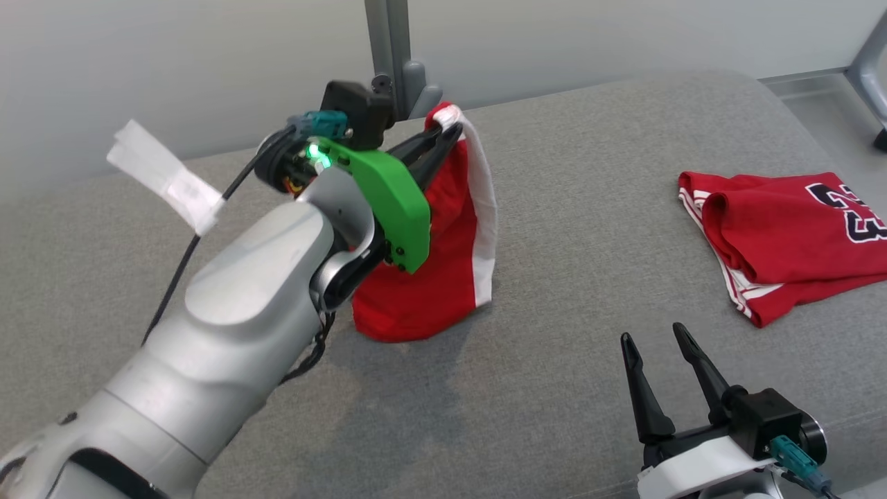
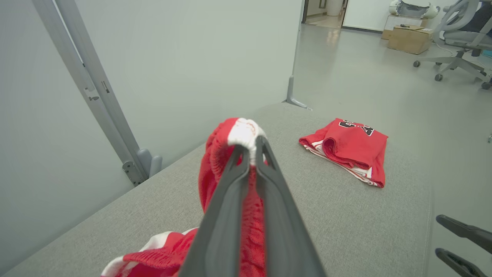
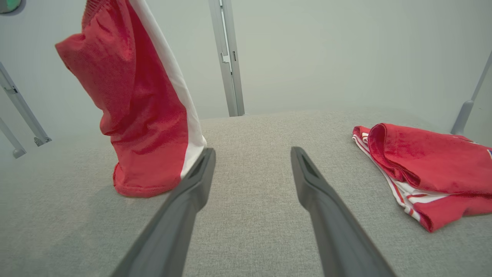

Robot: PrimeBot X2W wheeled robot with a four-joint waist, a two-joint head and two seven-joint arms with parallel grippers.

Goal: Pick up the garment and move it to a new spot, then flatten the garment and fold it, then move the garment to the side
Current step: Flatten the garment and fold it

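Two red garments on grey cushion (image 1: pixel 568 229). Pinching task garment (image 1: pixel 443 242) by its white-edged top with left gripper (image 1: pixel 449 130), fingers clenched tight on the fabric, at 12 o'clock in head view. Hanging upright from that pinch, white stripe down its 3 o'clock side, bottom hem touching cushion near frame centre. Confirmed from left wrist view: cloth bunched over both fingertips, rest draped down under them. Folded jersey (image 1: pixel 783 235) with dark numerals lying flat at 3 o'clock, well apart from hanging garment. Right gripper (image 1: pixel 653 333) at 5 o'clock, released, fingers spread wide, nothing between them, over bare cushion between both garments. Grey post (image 1: pixel 391 41) at 12 o'clock behind cushion, against pale wall (image 1: pixel 173 62).
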